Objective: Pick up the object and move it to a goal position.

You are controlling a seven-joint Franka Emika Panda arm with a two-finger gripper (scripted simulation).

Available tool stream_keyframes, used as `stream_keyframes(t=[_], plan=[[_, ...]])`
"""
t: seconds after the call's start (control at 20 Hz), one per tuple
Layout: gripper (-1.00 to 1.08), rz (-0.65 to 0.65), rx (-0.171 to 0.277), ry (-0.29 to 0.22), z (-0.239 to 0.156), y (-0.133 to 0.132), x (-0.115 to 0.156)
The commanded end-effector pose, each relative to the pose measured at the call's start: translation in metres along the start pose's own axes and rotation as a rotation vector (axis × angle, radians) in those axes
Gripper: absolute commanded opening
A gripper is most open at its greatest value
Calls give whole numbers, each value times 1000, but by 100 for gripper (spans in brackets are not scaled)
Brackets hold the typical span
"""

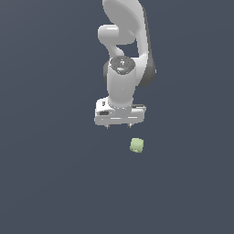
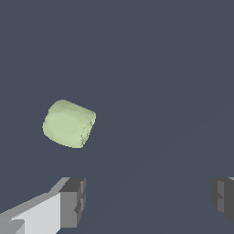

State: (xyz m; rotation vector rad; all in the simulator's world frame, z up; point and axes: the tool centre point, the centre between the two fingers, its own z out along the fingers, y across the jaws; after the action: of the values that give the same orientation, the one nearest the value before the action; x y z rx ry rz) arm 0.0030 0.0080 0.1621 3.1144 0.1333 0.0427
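The object is a small pale green, roughly cubic lump with rounded edges, lying on the dark grey floor. It also shows in the wrist view. My gripper hangs above the floor, a little toward the exterior view's left of the object and apart from it. Its fingers are spread wide with nothing between them in the wrist view. The object lies outside the gap between the fingers.
The white arm rises behind the gripper in the exterior view. A plain dark grey floor surrounds the object. No other objects show.
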Motion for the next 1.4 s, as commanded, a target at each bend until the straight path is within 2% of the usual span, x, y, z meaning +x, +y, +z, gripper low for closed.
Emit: stream_keyframes(t=[0.0, 0.45, 0.75, 1.35], plan=[[100, 0, 0, 0, 0, 0, 0], [100, -28, -23, -32, 12, -8, -5], [100, -20, -22, -31, 12, -9, -4], [100, 112, -7, -28, 30, -36, 12]])
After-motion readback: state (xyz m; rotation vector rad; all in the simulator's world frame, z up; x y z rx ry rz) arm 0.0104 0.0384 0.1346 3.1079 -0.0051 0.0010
